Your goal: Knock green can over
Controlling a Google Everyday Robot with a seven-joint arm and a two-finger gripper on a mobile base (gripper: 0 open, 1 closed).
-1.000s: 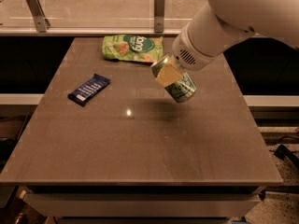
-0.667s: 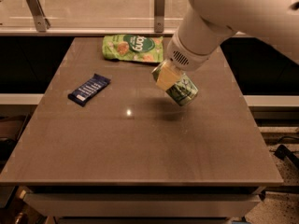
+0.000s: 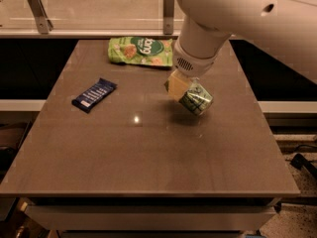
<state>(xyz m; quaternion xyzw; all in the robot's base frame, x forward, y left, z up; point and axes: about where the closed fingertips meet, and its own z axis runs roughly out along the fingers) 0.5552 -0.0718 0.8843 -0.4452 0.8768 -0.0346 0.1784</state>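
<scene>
On the right half of the flat brown tabletop [image 3: 148, 157], in the one camera view, the small green metal drink can with pale markings [image 3: 199, 100] leans steeply, its upper end tucked against the yellowish tip of the gripper [image 3: 179, 86], which hangs from the thick white robot arm [image 3: 237, 14] coming in from the upper right. A shadow lies on the table just under the can.

What could go wrong, as I judge it: if the can is clamped and not merely pushed, it may be carried along and never laid on its side. If it is let go at this tilt it could rock back upright, or roll toward the right edge of the table, which is near. The flat green snack bag [image 3: 141, 51] at the back and the dark blue wrapped bar [image 3: 94, 94] on the left lie well apart from it and look safe.

Hard to make out: whether the gripper pinches the can or only presses on it I cannot tell, since the wrist covers that spot. Whether the can's lower rim touches the table is also unclear.
</scene>
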